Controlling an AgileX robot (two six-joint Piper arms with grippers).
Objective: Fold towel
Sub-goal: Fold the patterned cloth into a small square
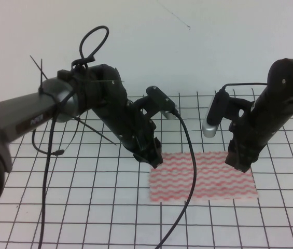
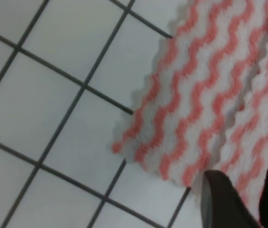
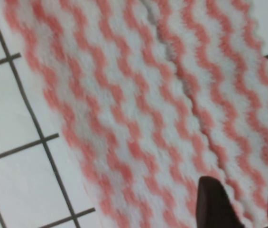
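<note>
Low at the far left corner of the towel (image 1: 203,177), the left gripper (image 1: 154,157): fingers (image 2: 221,199) spread, nothing clamped, only striped cloth showing through the gap. Cannot tell whether the tips touch the cloth. Low at the towel's far edge near its right end, the right gripper (image 1: 239,163): likewise spread and empty, cloth visible in the gap.

Hidden or cut off: in the high view, the towel's far left corner behind the left gripper, and a short stretch of its far edge behind the right gripper. Thin strip masked by a black cable (image 1: 190,171) draped across the cloth from far side to near. Fingertips in both wrist views clipped by the picture edge, and the right arm clipped at the side of the high view.

Lying flat on the gridded table (image 1: 84,207), between the two arms: pink-and-white wavy stripes, rectangular outline. Long axis left to right across the table, stripes along that same axis. Across the cloth in both wrist views, a ridge like the edge of an upper layer; hard to make out from above.
</note>
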